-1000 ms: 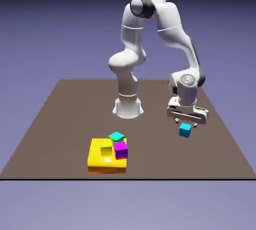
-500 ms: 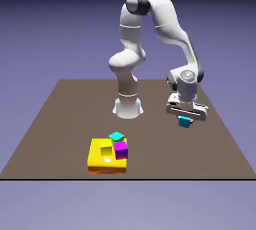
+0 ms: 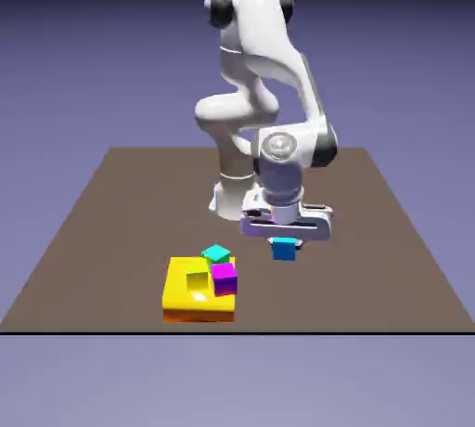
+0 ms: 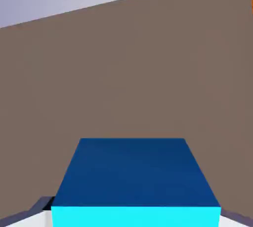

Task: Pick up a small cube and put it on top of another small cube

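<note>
Clamped in the jaws (image 3: 286,244), the small blue cube (image 3: 284,250) has been swung toward eight o'clock in the exterior view, nearer the magenta cube (image 3: 224,280), its stacking apparently being lined up.

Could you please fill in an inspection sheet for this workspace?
Surface: brown table, no damage seen.
Job's things: blue cube in the gripper, clear of the table; which cube it goes on, cannot tell.
Clutter: yellow block near the front edge, with a magenta cube and a teal cube beside or on it.
Gripper: the gripper is closed on the blue cube, one finger at each side.
Cables: nothing seen.
Surroundings: plain blue-violet backdrop.
</note>
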You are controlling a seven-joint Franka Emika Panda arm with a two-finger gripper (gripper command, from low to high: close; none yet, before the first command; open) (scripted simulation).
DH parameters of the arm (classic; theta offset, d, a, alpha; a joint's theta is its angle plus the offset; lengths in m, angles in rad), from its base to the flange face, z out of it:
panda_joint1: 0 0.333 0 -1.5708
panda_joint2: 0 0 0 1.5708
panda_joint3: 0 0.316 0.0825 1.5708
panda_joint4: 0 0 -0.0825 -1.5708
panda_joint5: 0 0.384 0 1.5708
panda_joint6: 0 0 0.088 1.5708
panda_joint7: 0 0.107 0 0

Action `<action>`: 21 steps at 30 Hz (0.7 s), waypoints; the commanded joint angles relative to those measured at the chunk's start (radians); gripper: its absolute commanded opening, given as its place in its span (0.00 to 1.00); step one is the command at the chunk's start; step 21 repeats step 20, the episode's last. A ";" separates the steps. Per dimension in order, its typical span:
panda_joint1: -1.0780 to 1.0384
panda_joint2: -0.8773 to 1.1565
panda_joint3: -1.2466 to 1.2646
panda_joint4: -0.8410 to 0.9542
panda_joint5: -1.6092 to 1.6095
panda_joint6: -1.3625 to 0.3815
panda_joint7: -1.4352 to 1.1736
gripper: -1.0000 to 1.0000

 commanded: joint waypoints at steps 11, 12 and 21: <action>-0.222 0.078 -0.043 0.068 -0.136 -0.026 -0.238 0.00; -0.224 0.101 -0.041 0.047 -0.130 0.017 -0.243 0.00; -0.216 0.011 -0.049 0.133 -0.155 -0.157 -0.225 1.00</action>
